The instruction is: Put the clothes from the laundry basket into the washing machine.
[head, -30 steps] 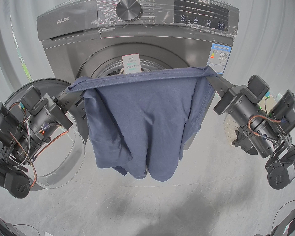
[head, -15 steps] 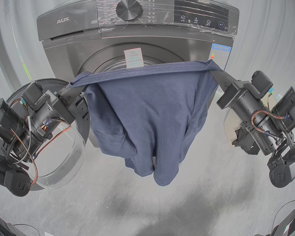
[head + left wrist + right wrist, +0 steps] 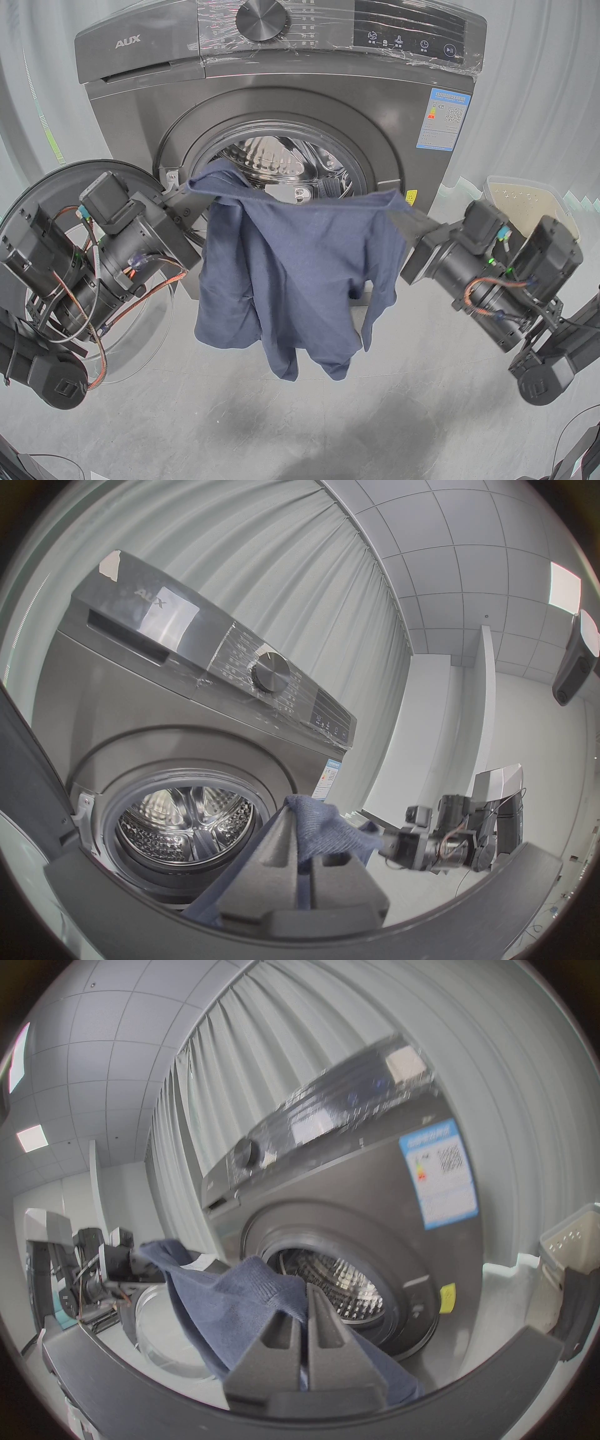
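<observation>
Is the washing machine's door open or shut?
Open. The door stands swung out to the left, and the shiny drum inside shows.

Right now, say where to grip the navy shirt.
Take the navy shirt by both ends of its upper edge, as the left gripper and right gripper clamp it from either side; likely best, since that edge spans the drum mouth and the rest hangs limp.

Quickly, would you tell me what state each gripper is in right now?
Left gripper: shut on the navy shirt.
Right gripper: shut on the navy shirt.
</observation>
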